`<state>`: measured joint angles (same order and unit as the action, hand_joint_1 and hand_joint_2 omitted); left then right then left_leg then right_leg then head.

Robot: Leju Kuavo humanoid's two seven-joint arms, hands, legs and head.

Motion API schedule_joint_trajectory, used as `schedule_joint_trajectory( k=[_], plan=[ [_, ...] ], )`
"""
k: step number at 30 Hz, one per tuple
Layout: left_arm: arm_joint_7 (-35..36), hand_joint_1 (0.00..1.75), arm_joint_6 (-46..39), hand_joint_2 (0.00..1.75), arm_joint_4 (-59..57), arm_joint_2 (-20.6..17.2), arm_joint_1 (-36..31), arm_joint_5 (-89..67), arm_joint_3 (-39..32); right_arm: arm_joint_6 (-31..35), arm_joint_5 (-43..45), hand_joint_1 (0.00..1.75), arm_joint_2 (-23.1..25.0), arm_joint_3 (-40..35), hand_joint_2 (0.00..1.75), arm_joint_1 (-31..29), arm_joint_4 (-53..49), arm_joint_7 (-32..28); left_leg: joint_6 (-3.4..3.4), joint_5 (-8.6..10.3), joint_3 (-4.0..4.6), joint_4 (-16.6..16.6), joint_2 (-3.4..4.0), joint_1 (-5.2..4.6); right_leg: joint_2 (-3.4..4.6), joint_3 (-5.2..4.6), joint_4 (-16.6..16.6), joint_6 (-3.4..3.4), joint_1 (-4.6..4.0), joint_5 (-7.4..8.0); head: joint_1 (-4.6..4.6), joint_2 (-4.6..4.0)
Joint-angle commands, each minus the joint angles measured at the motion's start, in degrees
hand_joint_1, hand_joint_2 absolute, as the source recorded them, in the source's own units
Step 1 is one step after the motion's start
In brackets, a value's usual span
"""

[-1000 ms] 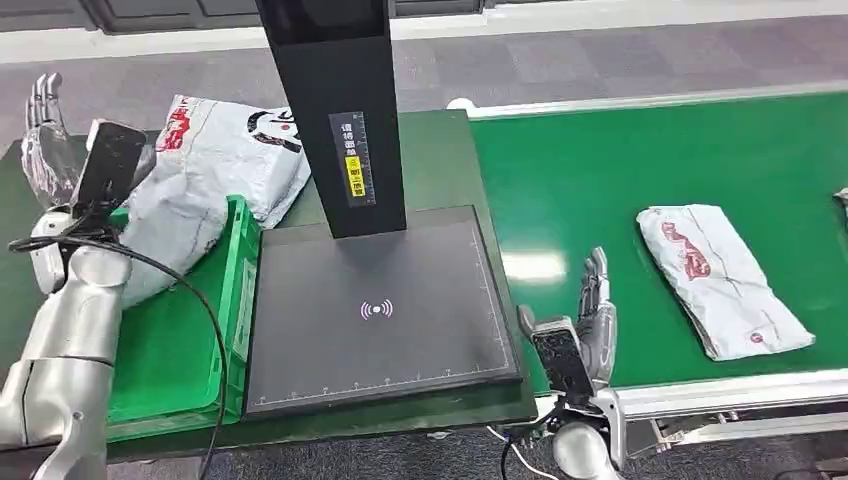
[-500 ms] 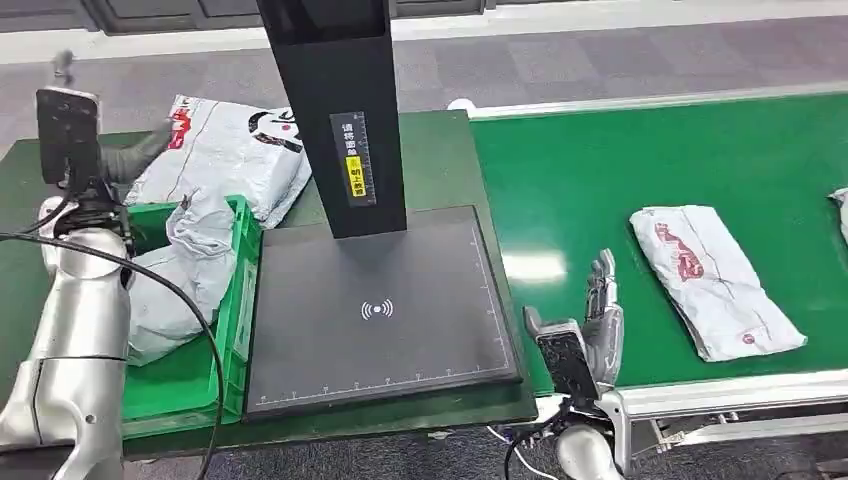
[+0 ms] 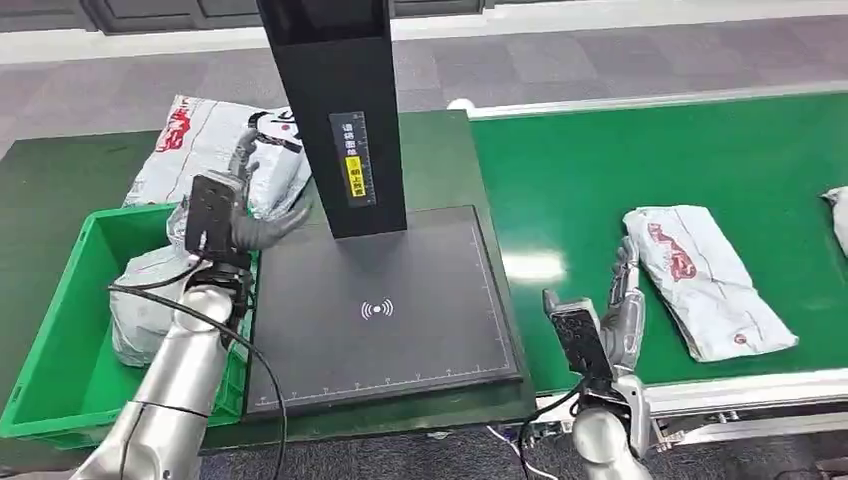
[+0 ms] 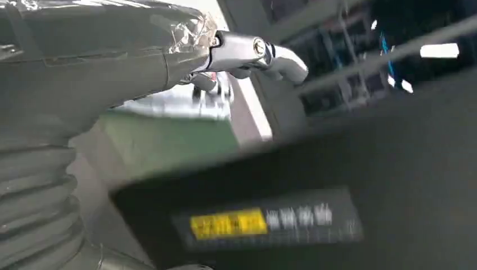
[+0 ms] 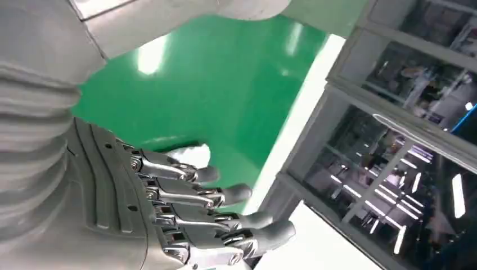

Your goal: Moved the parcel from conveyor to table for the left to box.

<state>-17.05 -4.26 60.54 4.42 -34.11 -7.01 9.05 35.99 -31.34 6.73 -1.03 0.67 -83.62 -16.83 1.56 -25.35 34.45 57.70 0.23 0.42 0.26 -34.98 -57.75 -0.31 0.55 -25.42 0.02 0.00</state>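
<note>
Sitting at the far left of the dark green desk (image 3: pixel 60 175), a green box (image 3: pixel 60 330) is holding a crumpled grey parcel (image 3: pixel 140 305) against its right-hand wall, and a larger white-and-grey mailer bag (image 3: pixel 200 150) with red and black print is lying on the desk just behind the box. Rising over the box's right rim, the left hand (image 3: pixel 250 200) is hanging in the air with its fingers spread apart and nothing in them, pointing toward the black post (image 3: pixel 335 110), which is carrying a yellow label; the blurred left wrist view is showing that label close up beyond the thumb. A flat black scanner pad (image 3: pixel 380 310) with a white wireless mark is lying at the foot of the post, between the box and the green conveyor (image 3: pixel 600 170). Reaching up over the near edge of the belt, the right hand (image 3: pixel 622 305) is standing with its fingers extended and loosely apart, gripping nothing. A white parcel (image 3: pixel 705 280) with red print is lying flat on the belt just beside that hand, on its right, the fingertips coming close to the parcel's near left edge; whether they are touching it cannot be told. Another pale bag (image 3: pixel 838 215) is peeking in at the far right edge of the belt.
</note>
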Motion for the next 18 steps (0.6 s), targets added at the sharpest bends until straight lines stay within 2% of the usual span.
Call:
schedule_joint_trajectory(
  k=[1, 3, 6, 12, 14, 18],
  plan=[
    [-6.9, 0.00, -5.3, 1.75, -21.0, 7.4, 1.3, 1.7, 9.6, -7.3, 4.1, 0.00, -8.1, 5.9, 1.75, -12.3, 25.6, 3.8, -0.08, 0.06, -0.42, -0.3, -0.22, -0.03, -0.23, 0.52, 0.3, 0.07, 0.12, 0.04, 0.00, 0.00],
    [-7.5, 0.00, -5.7, 1.75, -23.4, 8.6, 0.7, 2.7, 9.3, -3.2, 0.2, 0.00, -9.5, 6.0, 1.75, -15.1, 32.0, 4.5, -0.12, 0.09, -0.43, -0.3, -0.29, 0.02, -0.29, 0.56, 0.4, 0.09, 0.06, 0.08, 0.00, 0.00],
    [-7.9, 0.00, -6.9, 1.75, -24.8, 9.2, 1.0, 3.3, 8.9, 3.2, -8.2, 0.00, -10.9, 6.5, 1.75, -19.2, 40.9, 8.7, -0.24, 0.12, -0.31, -0.2, -0.24, -0.02, -0.26, 0.49, 0.4, 0.15, 0.04, 0.07, 0.00, 0.00],
    [-8.2, 0.00, -6.9, 1.75, -24.9, 9.3, 1.1, 3.4, 8.9, 3.6, -10.1, 0.00, -11.5, 7.2, 1.75, -20.4, 43.2, 10.0, -0.16, 0.06, -0.13, -0.1, -0.25, -0.14, -0.22, 0.23, 0.1, 0.15, 0.09, 0.01, 0.02, 0.00],
    [-8.2, 0.00, -6.9, 1.75, -24.3, 9.3, 1.6, 2.8, 9.0, 4.0, -20.3, 0.00, -11.8, 10.6, 1.75, -20.8, 44.2, 16.5, -0.14, 0.04, -0.11, 0.0, -0.20, -0.11, -0.16, 0.19, 0.1, 0.14, 0.06, 0.02, 0.00, 0.00],
    [-8.7, 0.00, -7.6, 1.75, -24.3, 9.2, 2.4, 1.6, 8.6, 4.0, -33.2, 0.00, -14.2, 15.2, 1.75, -23.5, 49.9, 23.1, -0.17, 0.07, -0.10, 0.0, -0.30, -0.15, -0.26, 0.20, 0.1, 0.15, 0.11, -0.01, 0.00, 0.00]
  ],
)
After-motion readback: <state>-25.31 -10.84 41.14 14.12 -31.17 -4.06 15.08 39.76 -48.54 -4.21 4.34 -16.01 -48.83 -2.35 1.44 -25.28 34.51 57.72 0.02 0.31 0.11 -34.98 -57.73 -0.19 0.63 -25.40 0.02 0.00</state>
